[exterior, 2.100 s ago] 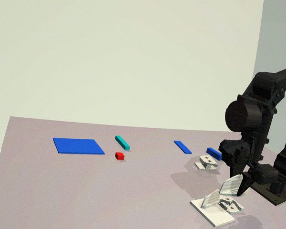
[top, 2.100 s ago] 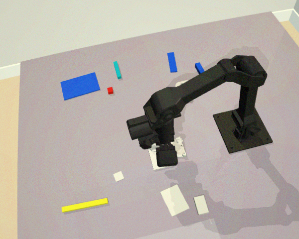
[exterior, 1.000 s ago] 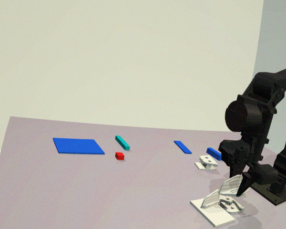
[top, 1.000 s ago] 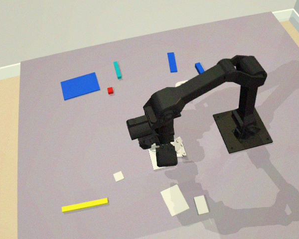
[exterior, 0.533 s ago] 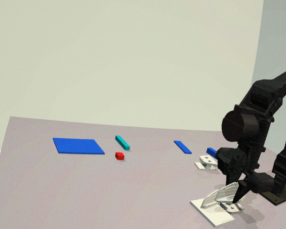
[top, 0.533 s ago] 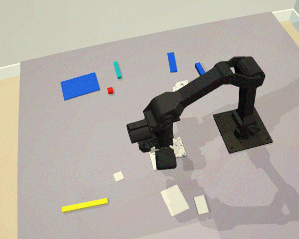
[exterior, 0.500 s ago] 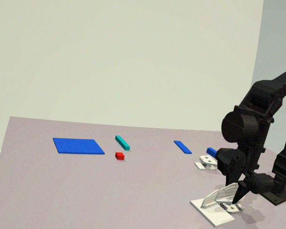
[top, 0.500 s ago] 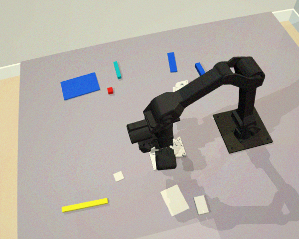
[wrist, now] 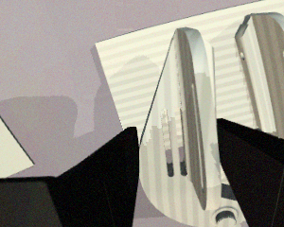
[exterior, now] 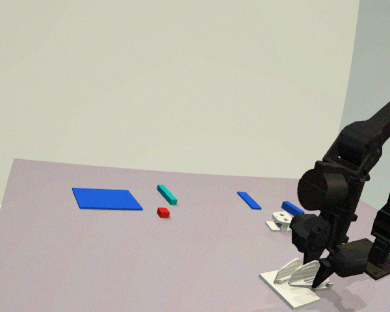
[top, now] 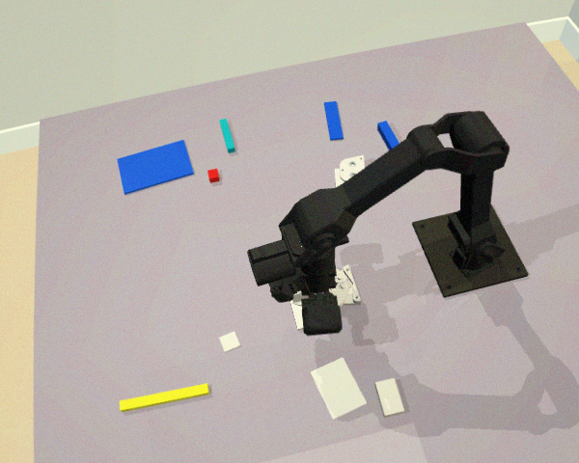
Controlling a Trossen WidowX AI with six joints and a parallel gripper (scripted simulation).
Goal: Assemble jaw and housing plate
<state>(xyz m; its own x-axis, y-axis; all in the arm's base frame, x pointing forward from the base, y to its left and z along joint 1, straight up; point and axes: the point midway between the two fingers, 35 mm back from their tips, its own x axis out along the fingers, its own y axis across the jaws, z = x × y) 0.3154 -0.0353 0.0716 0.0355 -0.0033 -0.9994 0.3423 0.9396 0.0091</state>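
Observation:
My gripper (exterior: 311, 273) (wrist: 175, 131) is shut on one white jaw (exterior: 304, 275) (wrist: 194, 118), which stands upright low over the base. The other jaw (exterior: 289, 268) (wrist: 271, 66) stands beside it with a gap between them. The ribbed white base (exterior: 298, 298) (wrist: 120, 59) lies on the table under both jaws. In the top view the arm hides most of it. Pins and gear teeth are hidden, so whether the held jaw is seated or meshed cannot be told. The housing plate (top: 352, 167) (exterior: 279, 217), with two round holes, rests raised on a small white support (exterior: 272, 226) away from the base.
A cream slab (top: 339, 389) (wrist: 6, 148), a white block (top: 389, 396) and a small white square (top: 229, 340) lie near the base. A yellow bar (top: 164, 396), blue sheet (top: 154, 167) (exterior: 106, 199), red cube (top: 213, 175) (exterior: 163, 212), teal bar (top: 227, 135) and two blue bars lie farther off.

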